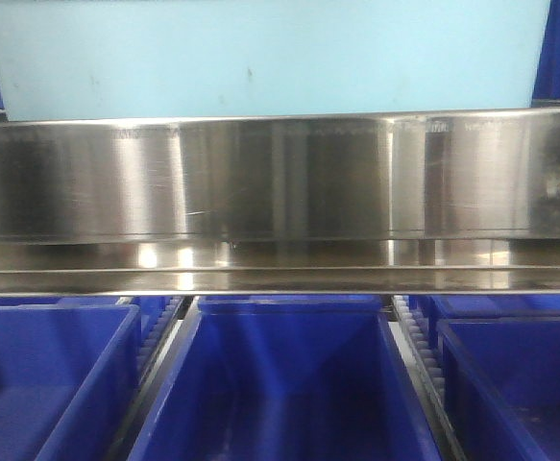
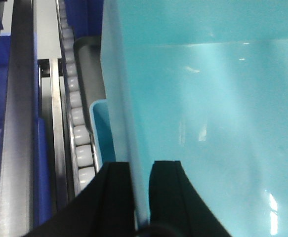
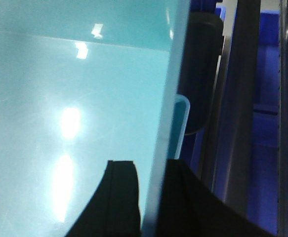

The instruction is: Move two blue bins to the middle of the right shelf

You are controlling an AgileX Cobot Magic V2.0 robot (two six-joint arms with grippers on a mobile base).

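The left hand (image 2: 141, 170) and right hand (image 3: 151, 170) each clamped a wall of the pale blue bin (image 1: 260, 58), which needed to stay level over the shelf rail (image 1: 280, 178).

Up top, the top bin (image 1: 260, 58) sits just above and behind the shelf's front rail (image 1: 280, 178). Under that rail are three crates (image 1: 284, 384) side by side, with roller tracks (image 1: 159, 331) between them. The left claw (image 2: 141, 168) straddles the bin's left wall and the right claw (image 3: 148, 168) its right wall, one finger inside, one outside. The rim of a second bin (image 2: 95, 128) shows just outside the wall, lower down.
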